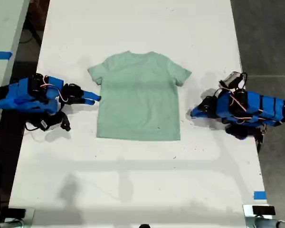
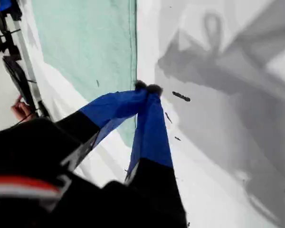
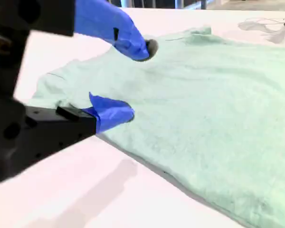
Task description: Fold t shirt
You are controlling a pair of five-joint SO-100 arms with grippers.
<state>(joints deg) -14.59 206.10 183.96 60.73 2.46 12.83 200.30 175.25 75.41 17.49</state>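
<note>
On the white table (image 1: 133,180) the t shirt (image 1: 138,97) lies flat; at 3 o'clock my first gripper (image 1: 194,114) is pressed together, at 9 o'clock my second gripper (image 1: 94,99) is spread.

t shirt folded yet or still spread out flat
Spread flat, not folded: the t shirt lies open on the white table, both sleeves out and the hem straight.

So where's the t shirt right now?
The t shirt lies flat, centred in the exterior view, between my second gripper at that view's left and my first gripper at its right.
</note>
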